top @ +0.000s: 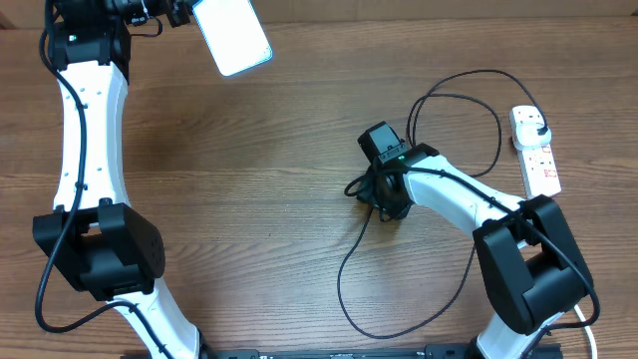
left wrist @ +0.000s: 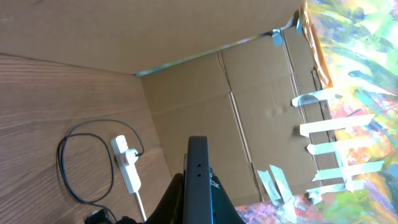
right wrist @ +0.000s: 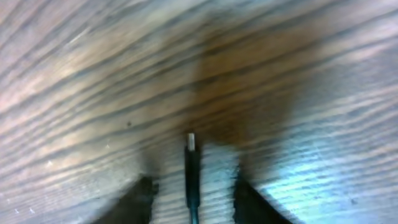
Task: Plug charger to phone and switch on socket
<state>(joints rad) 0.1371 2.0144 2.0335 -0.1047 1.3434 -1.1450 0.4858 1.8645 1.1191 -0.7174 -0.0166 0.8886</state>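
My left gripper (top: 187,12) is shut on the phone (top: 231,35) and holds it up at the table's far left, its light-blue screen facing up. In the left wrist view the phone (left wrist: 198,177) stands edge-on between the fingers. The charger's thin black cable (top: 340,284) loops across the table to its plug in the white socket (top: 535,150) at the right. My right gripper (top: 384,194) is low over the table at the centre. In the blurred right wrist view its fingers (right wrist: 193,190) are open on either side of the connector tip (right wrist: 191,142), not touching it.
Cardboard walls (left wrist: 261,93) stand behind the table. The cable's upper loop (top: 469,100) lies left of the socket. The socket's white cord (top: 583,317) runs off the front right. The socket (left wrist: 126,163) and cable loop (left wrist: 68,168) also show in the left wrist view.
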